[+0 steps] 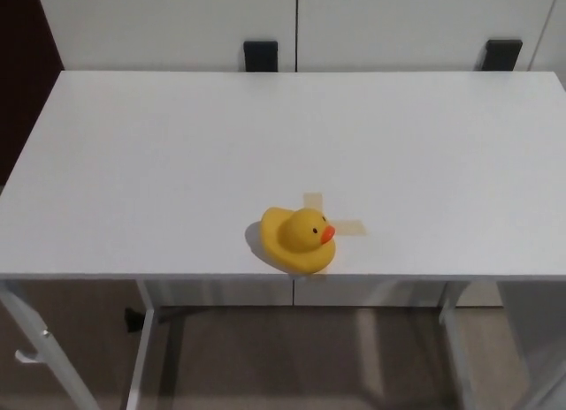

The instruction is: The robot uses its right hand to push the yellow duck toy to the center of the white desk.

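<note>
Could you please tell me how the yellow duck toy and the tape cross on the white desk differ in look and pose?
The yellow duck toy is bright yellow with an orange beak, while the tape cross is pale tan. The duck toy stands rounded and upright, beak toward picture right; the tape cross lies flat. The duck toy shows whole; the tape cross is partly hidden behind it. Both rest on the white desk near its front edge.
</note>
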